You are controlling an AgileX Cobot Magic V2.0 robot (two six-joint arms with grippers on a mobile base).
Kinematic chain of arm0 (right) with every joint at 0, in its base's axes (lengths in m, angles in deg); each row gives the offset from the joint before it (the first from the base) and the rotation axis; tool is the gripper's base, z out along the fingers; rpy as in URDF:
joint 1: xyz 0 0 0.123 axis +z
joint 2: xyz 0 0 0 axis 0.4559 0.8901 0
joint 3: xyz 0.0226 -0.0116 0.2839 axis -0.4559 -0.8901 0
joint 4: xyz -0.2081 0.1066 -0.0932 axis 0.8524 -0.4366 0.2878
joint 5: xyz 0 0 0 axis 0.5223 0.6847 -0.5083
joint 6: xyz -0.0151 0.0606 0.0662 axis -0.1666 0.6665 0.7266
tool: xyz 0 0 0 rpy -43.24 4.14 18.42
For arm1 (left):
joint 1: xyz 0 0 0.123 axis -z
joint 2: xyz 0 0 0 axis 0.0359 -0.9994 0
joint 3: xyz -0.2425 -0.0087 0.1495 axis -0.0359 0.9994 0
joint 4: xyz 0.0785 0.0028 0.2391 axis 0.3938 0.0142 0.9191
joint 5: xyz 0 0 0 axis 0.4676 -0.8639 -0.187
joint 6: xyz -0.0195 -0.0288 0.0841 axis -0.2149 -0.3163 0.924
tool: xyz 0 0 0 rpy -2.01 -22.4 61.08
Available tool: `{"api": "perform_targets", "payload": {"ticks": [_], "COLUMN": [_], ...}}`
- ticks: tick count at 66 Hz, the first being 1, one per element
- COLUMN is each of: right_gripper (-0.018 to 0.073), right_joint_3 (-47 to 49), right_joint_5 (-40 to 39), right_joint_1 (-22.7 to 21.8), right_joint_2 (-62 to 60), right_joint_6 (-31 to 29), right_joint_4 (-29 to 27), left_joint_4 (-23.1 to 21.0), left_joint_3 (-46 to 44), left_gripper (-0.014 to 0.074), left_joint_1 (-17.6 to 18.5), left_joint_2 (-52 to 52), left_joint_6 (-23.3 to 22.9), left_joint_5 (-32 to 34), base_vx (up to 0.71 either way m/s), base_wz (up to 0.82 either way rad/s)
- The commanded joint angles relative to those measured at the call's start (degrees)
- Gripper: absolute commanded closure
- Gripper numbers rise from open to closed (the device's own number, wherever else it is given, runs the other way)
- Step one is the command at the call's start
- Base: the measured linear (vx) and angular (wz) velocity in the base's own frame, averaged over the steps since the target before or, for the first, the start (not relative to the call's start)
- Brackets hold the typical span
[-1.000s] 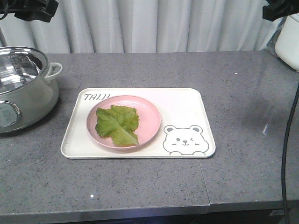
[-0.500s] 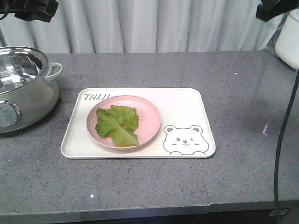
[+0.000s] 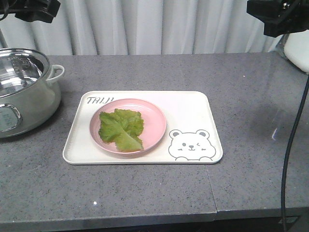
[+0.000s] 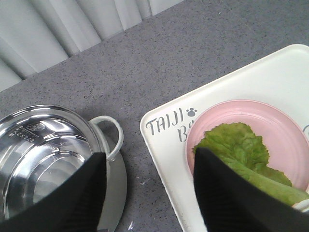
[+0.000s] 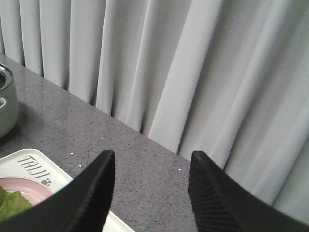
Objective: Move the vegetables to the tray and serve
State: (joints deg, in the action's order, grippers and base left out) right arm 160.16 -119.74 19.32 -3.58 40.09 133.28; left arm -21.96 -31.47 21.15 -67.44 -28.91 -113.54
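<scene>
I see the lettuce (image 3: 121, 128) on the plate (image 3: 155, 120), left side of the tray (image 3: 193, 108). My left gripper (image 4: 147, 159) and right gripper (image 5: 152, 155) have jaws wide apart, empty.

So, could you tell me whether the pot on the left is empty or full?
Empty, as far as visible: the pot shows only bare shiny steel inside.

On the tray (image 3: 193, 108) we read grey hand-drawn lettering (image 4: 166, 124) in one corner: "TAIJI", followed in the wrist views by a small paw print. A second line below it begins with "B", the rest hidden under the pink plate (image 3: 157, 118). Inside the steel pot (image 4: 38, 145) we note small printed marks near the rim, too fine to read.
</scene>
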Motion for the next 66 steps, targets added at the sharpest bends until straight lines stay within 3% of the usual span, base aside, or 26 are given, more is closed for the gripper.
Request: {"api": "perform_targets", "payload": {"ticks": [1, 5, 21, 24, 31, 36, 47, 53, 57, 61, 66], "right_gripper": [0.021, 0.021, 0.021, 0.021, 0.021, 0.021, 0.021, 0.021, 0.021, 0.021, 0.021], "right_joint_3": [1.49, 1.49, -0.06, -1.8, -4.68, -6.82, -13.81, -16.68, -17.18, -17.18, -17.18], "right_joint_5": [-0.39, -0.39, 2.48, 3.11, 3.94, 4.69, 7.71, 10.22, 15.5, 20.95, 25.38], "right_joint_1": [-0.39, -0.39, -0.33, -0.26, -0.26, -0.26, -0.14, -0.25, -0.22, -0.2, -0.25], "right_joint_2": [-2.29, -2.29, -2.29, -2.36, -3.18, -3.7, -6.89, -8.81, -9.93, -10.23, -10.82], "right_joint_6": [0.68, 0.55, -7.26, -10.38, -16.25, -20.88, -38.75, -45.25, -46.95, -45.32, -37.3], "right_joint_4": [-1.02, -3.47, -24.91, -30.85, -34.64, -42.58, -60.8, -61.97, -58.4, -52.59, -42.44], "left_joint_4": [0.2, 0.2, 0.2, 0.14, 0.14, 0.14, 0.14, 0.14, 0.14, 0.14, 0.14], "left_joint_3": [-1.5, -1.5, -1.5, -1.5, -1.5, -1.5, -1.5, -1.5, -1.5, -1.5, -1.5], "left_gripper": [0.02, 0.02, 0.02, 0.02, 0.02, 0.02, 0.02, 0.02, 0.02, 0.02, 0.02], "left_joint_1": [0.09, 0.09, 0.09, 0.09, 0.09, 0.09, 0.09, 0.09, 0.09, 0.09, 0.09], "left_joint_2": [2.06, 2.06, 2.06, 2.06, 2.06, 2.06, 2.06, 2.06, 2.06, 2.06, 2.06], "left_joint_6": [-0.48, -0.48, -0.48, -0.48, -0.48, -0.48, -0.48, -0.48, -0.48, -0.48, -0.48], "left_joint_5": [1.5, 1.5, 1.5, 1.5, 1.5, 1.5, 1.5, 1.5, 1.5, 1.5, 1.5], "base_vx": [0.0, 0.0, 0.0, 0.0, 0.0, 0.0, 0.0, 0.0, 0.0, 0.0, 0.0], "base_wz": [0.0, 0.0, 0.0, 0.0, 0.0, 0.0, 0.0, 0.0, 0.0, 0.0, 0.0]}}
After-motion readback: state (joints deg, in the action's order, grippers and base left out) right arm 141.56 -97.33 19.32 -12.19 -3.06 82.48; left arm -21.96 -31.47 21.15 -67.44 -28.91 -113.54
